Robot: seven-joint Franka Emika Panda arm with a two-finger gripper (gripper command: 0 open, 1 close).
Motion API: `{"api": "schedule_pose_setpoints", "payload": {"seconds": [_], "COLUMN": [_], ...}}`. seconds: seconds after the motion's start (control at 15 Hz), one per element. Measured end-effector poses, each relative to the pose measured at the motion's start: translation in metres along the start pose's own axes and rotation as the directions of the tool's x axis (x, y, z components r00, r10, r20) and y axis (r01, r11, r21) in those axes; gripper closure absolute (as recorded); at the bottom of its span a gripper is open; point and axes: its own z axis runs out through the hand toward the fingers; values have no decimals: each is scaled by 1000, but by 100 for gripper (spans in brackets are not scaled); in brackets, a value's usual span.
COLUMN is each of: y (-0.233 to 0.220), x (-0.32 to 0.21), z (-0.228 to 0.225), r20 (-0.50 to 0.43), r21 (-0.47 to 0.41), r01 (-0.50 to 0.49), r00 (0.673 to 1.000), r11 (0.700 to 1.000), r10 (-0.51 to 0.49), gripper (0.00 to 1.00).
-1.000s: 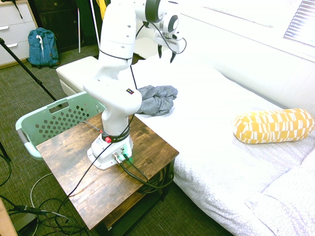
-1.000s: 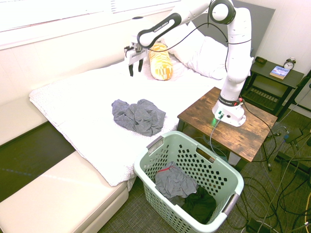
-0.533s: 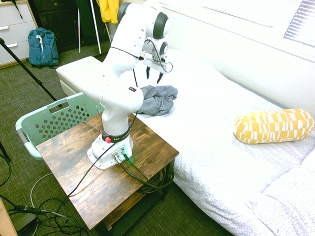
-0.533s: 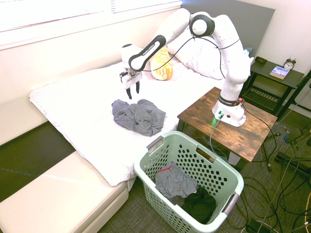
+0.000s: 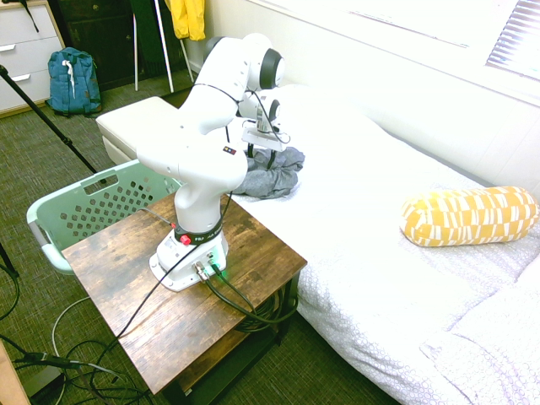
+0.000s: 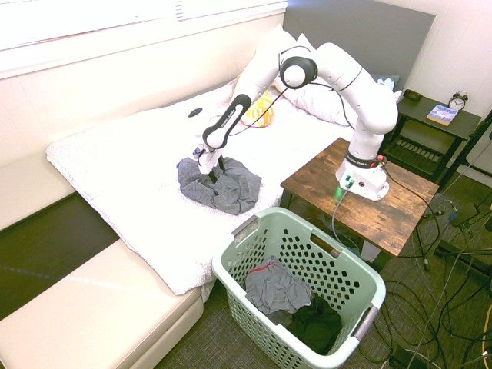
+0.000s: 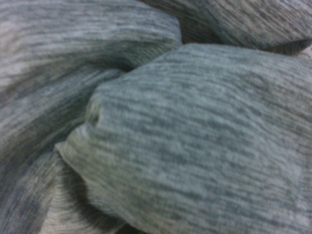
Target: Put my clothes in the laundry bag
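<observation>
With its jaws spread wide and nothing gripped, the gripper (image 6: 208,172) presses nose-down into the crumpled grey garment (image 6: 231,189) on the white bed (image 6: 115,177). Close by, on the floor at the bed's edge, the laundry bag (image 6: 350,269) waits with clothes in it. Risk now: fingers pinching only a thin fold, or snagging the bedsheet underneath, and dragging it up too.
</observation>
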Motion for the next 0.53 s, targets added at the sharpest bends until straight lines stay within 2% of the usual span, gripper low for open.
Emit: {"api": "schedule_pose_setpoints", "payload": {"seconds": [0.33,0.4,0.53], "y": [-2,-3,-3], "x": [-15,-19,-22], "z": [34,36,38], "r20": [-36,-27,3], "r21": [-94,-93,-85], "r01": [95,119,165], "r00": [994,992,986], "r11": [991,988,983], "r10": [-99,-122,-166], "gripper": [0,100,100]}}
